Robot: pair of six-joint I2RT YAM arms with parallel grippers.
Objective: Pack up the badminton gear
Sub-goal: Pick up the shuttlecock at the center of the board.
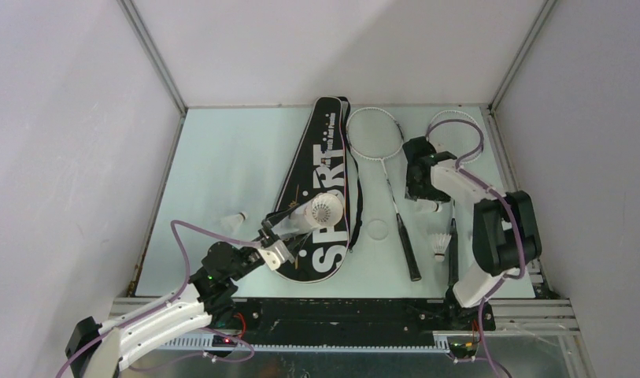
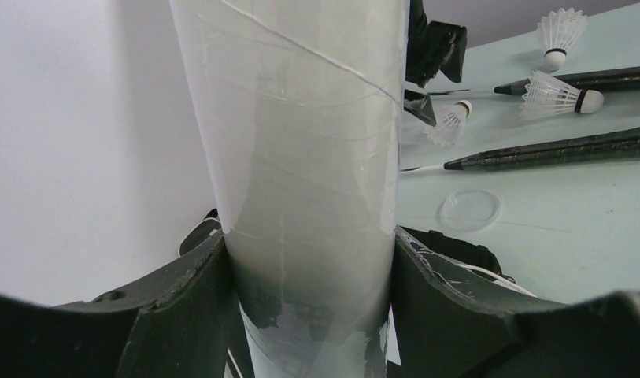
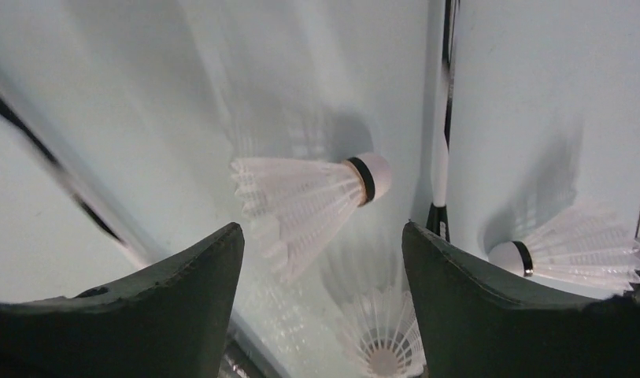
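Observation:
My left gripper [image 1: 275, 235] [image 2: 308, 236] is shut on the long white tube [image 1: 312, 214] [image 2: 301, 142], held tilted above the black SPORT bag [image 1: 326, 169]. My right gripper [image 1: 423, 197] [image 3: 320, 228] hangs open low over the table. One shuttlecock [image 3: 308, 197] lies on its side just beyond its fingertips, and another [image 3: 383, 339] shows end-on between the fingers, untouched. A further shuttlecock [image 3: 576, 248] lies right of the right finger. Two rackets [image 1: 375, 134] [image 1: 458, 126] lie right of the bag, with a shuttlecock [image 1: 438, 246] between their handles. One more shuttlecock [image 1: 236, 220] sits left of the bag.
A clear round lid [image 1: 377, 230] [image 2: 469, 209] lies flat between the bag and the nearer racket handle [image 1: 409, 253]. White walls close in the table on the left, back and right. The right arm's elbow [image 1: 501, 232] stands over the table's right edge.

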